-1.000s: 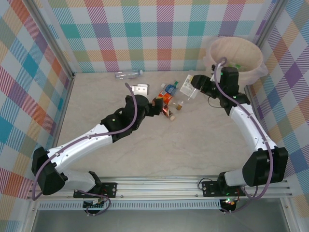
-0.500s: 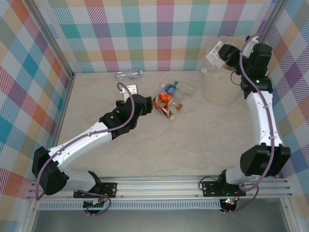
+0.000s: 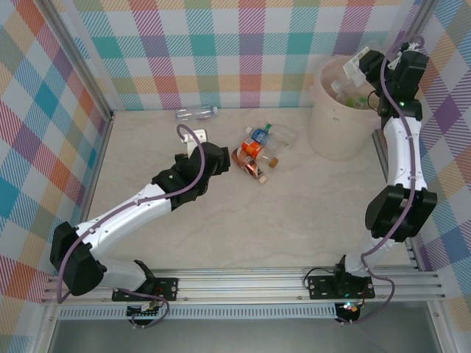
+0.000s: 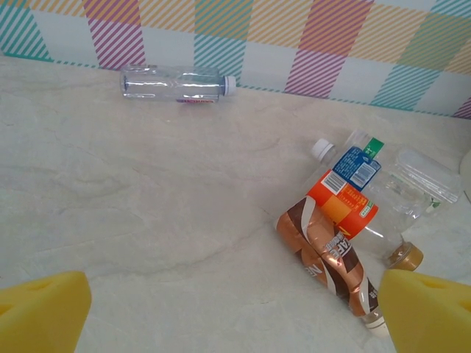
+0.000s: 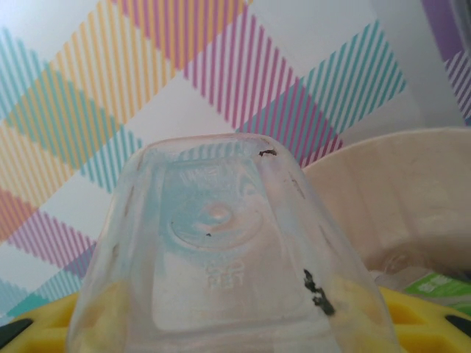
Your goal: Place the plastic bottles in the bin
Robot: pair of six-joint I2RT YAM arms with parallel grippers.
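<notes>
Enclosure with pastel plaid walls [image 3: 221, 44] and a pale marbled table [image 3: 294, 220]. Item 1, far edge of the table, left of centre: a lone clear bottle [image 3: 196, 112] lying on its side against the wall, not yet collected. Item 2: left gripper [image 3: 228, 163], jaws spread wide and empty, its yellow pads [image 4: 44, 312] well above the table and aimed at the cluster, which lies just beyond the right-hand pad. Item 3, centre of the far half: cluster of bottles [image 3: 259, 151] lying touching one another, comprising a brown-labelled bottle [image 4: 327, 254], an orange-labelled bottle, a blue-labelled bottle [image 4: 346, 195] beside it and a crumpled clear bottle [image 4: 423, 180]; all to be binned. Item 4, far right corner: bin [image 3: 331, 129], cream, with some bottles [image 3: 352, 95] already inside. Item 5: right gripper [image 3: 362, 68], raised above the bin's rim and pinching a held clear bottle [image 5: 221, 272], seen base-on between its pads. Status, by judgement: task roughly midway; the held bottle is placed for release over the bin, while the cluster and the lone bottle remain.
</notes>
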